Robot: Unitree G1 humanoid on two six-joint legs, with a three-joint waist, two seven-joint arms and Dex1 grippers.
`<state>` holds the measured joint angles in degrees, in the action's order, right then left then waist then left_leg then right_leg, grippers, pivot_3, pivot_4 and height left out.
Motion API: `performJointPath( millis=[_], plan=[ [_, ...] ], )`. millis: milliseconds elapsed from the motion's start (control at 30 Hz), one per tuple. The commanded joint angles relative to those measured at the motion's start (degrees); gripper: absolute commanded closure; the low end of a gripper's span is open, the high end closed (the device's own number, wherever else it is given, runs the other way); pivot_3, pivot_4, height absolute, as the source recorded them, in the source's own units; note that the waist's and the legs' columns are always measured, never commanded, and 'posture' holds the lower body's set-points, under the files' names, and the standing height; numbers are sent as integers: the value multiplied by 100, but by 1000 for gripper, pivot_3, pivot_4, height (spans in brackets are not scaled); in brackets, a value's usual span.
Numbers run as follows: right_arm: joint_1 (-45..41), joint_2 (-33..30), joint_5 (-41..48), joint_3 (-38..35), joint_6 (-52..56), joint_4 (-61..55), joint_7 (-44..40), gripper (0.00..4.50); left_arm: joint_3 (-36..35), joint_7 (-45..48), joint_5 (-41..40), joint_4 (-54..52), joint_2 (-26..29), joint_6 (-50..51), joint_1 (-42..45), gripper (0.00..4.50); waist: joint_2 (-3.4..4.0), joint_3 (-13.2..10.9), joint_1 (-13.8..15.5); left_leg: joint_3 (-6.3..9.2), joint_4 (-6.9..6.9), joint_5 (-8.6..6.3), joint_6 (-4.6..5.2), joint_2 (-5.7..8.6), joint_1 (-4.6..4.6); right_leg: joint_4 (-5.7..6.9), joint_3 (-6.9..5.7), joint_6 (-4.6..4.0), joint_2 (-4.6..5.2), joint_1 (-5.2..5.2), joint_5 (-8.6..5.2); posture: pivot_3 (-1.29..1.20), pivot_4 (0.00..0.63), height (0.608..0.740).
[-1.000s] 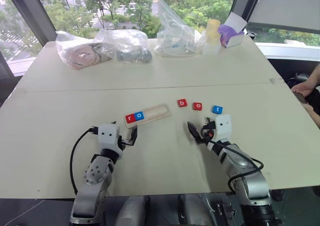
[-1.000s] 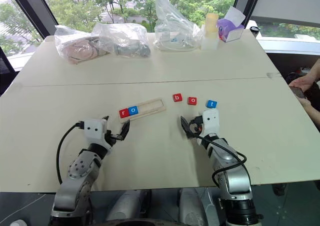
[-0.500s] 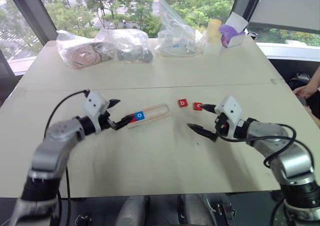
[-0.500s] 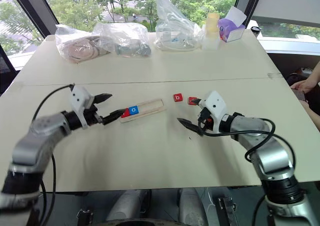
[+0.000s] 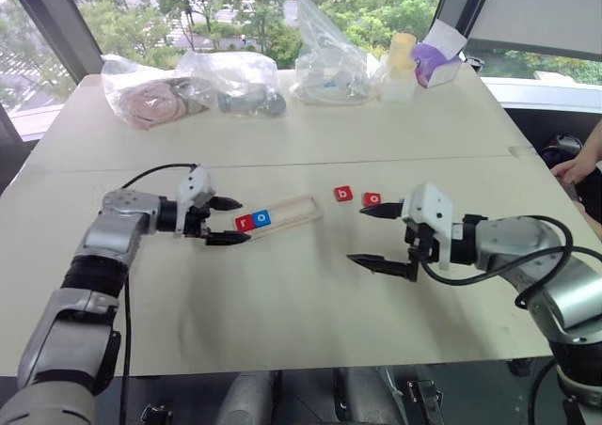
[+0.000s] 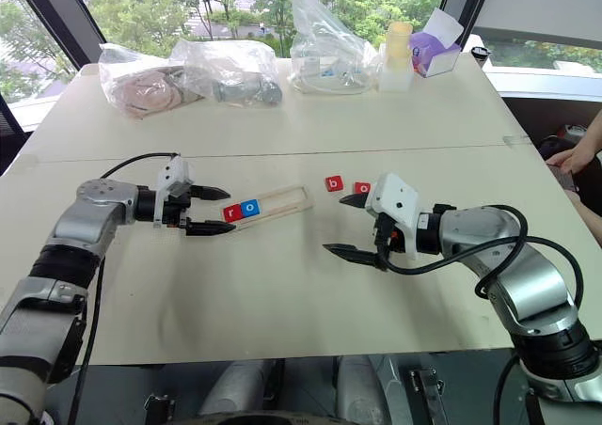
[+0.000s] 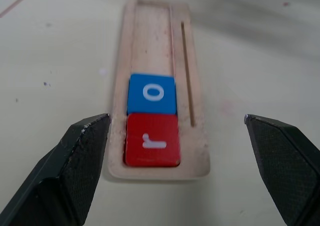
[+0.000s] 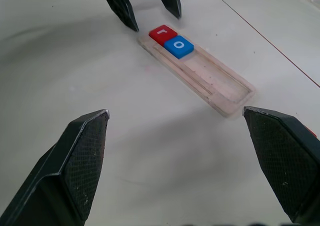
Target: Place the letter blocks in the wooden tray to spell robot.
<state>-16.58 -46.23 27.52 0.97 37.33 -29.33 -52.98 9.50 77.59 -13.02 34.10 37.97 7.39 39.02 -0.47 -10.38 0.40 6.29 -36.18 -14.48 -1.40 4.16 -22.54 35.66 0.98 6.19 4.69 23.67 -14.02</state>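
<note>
While both grippers gape empty, the right gripper (image 5: 381,238) hovers nearest, the left gripper (image 5: 226,221) at the wooden tray (image 5: 299,208) holding 2 blocks, r (image 5: 245,223) and o (image 5: 262,218). Beyond, b (image 5: 343,195) likely goes next: grasp its edges squarely, seat it touching o.

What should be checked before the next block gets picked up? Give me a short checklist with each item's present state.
1. Wooden tray has free slots past the r block and blue o block: ok.
2. Those two sit flat, in order: ok.
3. b block lies on the table, uncovered: ok.
4. Red o block free beside it: ok.
5. Right gripper open and empty: ok.
6. Left gripper open at the tray's end, touching it or not: cannot tell.
</note>
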Motion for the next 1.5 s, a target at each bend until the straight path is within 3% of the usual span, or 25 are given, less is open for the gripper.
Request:
performJointPath(
  millis=[33,367,667,800,967,1133,1500],
  plan=[
    [-34,-3,139,-159,52,-307,114,68,-57,104,167,401,-56,-392,187,0,0,0,2,0,0,0,0,0,-1,0,0,0,0,1,0,0,150,740],
    [-47,4,229,-156,172,-453,313,68,-74,-177,604,1539,-369,-1295,411,0,-2,-1,29,2,-9,0,0,1,-1,11,-2,1,-1,0,1,0,150,740],
    [-47,-29,187,-124,137,-476,370,68,35,-353,942,1900,-486,-1941,342,0,-1,1,27,2,-23,1,-2,2,12,36,-1,1,-2,-7,1,0,150,740],
    [-44,-41,172,-116,120,-472,368,0,42,-460,1017,1947,-519,-2087,275,1302,0,3,30,3,-30,1,-2,2,14,36,-1,1,-2,-13,1,0,150,740],
    [-36,-58,142,-109,112,-465,358,0,36,-454,1027,1956,-552,-2158,226,1379,2,5,29,3,-36,1,-2,2,14,39,-2,1,-3,-15,1,0,150,740],
    [-33,-108,98,-113,97,-442,335,0,163,-4,902,1075,-529,-2161,-254,1379,4,7,23,4,-38,1,-1,2,14,39,-1,2,-2,-17,1,0,150,740],
    [-42,-91,45,-56,83,-402,344,0,402,199,486,-2085,-366,-870,-1724,1379,5,7,26,1,-28,-5,7,2,11,30,6,1,10,-13,0,0,150,740]
  ],
)
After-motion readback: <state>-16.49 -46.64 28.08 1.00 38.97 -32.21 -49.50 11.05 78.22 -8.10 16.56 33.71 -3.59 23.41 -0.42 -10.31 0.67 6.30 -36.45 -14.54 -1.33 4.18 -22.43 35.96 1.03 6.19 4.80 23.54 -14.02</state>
